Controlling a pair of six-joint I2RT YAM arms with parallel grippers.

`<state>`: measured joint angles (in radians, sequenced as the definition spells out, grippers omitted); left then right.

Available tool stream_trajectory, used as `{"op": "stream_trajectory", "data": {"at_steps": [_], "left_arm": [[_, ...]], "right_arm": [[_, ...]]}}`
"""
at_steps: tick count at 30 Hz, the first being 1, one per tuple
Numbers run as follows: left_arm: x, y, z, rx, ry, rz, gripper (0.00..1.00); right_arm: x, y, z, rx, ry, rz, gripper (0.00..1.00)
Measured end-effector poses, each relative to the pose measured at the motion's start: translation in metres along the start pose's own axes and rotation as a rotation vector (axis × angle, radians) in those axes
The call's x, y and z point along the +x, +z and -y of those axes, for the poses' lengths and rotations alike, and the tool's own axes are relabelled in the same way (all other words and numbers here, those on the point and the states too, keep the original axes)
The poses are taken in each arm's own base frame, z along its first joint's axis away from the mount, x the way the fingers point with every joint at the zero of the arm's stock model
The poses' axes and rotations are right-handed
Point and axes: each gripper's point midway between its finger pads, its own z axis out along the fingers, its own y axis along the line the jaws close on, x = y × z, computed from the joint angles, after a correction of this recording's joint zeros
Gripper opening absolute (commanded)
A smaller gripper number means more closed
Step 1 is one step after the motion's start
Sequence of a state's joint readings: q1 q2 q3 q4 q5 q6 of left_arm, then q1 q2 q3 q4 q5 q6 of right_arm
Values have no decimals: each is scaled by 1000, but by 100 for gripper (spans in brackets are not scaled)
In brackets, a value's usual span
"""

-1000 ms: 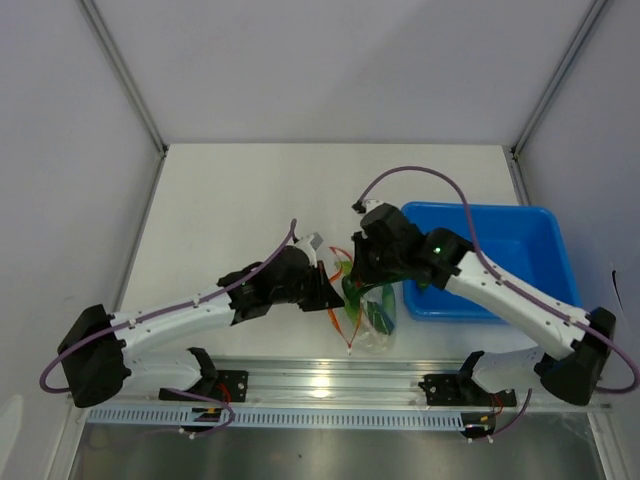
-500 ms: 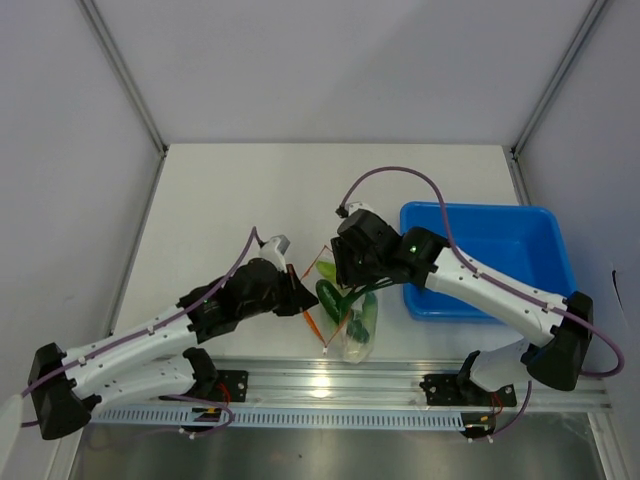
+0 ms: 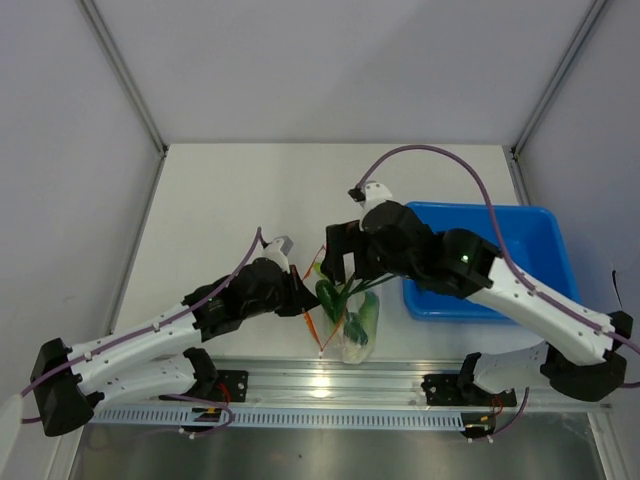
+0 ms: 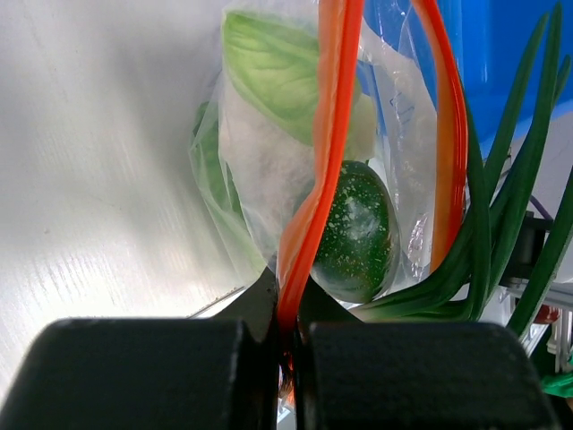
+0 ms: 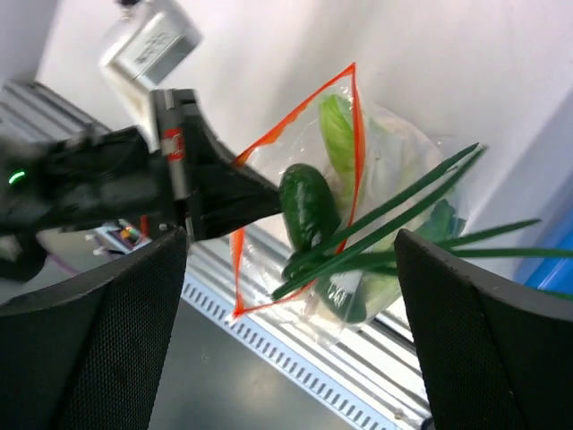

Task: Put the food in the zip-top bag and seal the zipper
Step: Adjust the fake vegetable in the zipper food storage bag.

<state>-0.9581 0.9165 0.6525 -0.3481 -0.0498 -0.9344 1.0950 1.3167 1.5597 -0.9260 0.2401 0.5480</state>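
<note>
Orange zipper [image 4: 327,134] pinched by left gripper [image 4: 286,336]; right gripper [image 3: 345,266] spread, mid-frame. I'd tuck protruding stalks [image 5: 394,210] fully into bag [image 5: 407,143] before sealing.

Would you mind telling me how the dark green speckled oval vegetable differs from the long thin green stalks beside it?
The dark green speckled oval vegetable is short and plump; the long thin green stalks are slender and straight. The oval sits inside the clear crinkly zip-top bag; the stalks' tips stick out past its mouth. Both are green food at the same bag.
</note>
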Motion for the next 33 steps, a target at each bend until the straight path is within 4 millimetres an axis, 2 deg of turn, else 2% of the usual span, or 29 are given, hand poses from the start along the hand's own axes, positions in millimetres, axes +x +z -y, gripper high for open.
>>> {"op": "stream_trajectory", "data": {"at_steps": [2,4,8,9,11,13,15,19,24,28,31,33], "left_arm": [[0,0,1,2,0,1,1],[0,0,1,3,0,0,1],[0,0,1,4,0,1,1],[0,-1,1,5,-1,1,0],[-1,-2,2,11,-1,5,1],[-2,-3,3,16,-1,7,1],[-2,-3,3,17,-1,6,0],[-1,-4,4,20,-1,4,1],[-2,-6,4,25,-1,7,1],[-2,-8,6,31,-2,10,1],[-2,-9,7,36,-2,10,1],[-2,-9,7,40,-2,5,0]], "right_arm": [[-4,-20,-5,-46,23,35,99],[2,-38,-10,-99,40,57,99],[36,-54,-7,-173,64,31,99],[45,-52,-5,-185,78,22,96],[64,-44,1,-182,90,-14,83],[81,-34,0,-186,96,-55,81],[89,-27,-6,-194,85,-76,76],[96,-10,-22,-203,62,-106,69],[104,13,-22,-149,47,-135,59],[102,17,-17,-118,45,-120,56],[101,18,-16,-111,40,-111,47],[100,20,-15,-103,37,-109,46]]}}
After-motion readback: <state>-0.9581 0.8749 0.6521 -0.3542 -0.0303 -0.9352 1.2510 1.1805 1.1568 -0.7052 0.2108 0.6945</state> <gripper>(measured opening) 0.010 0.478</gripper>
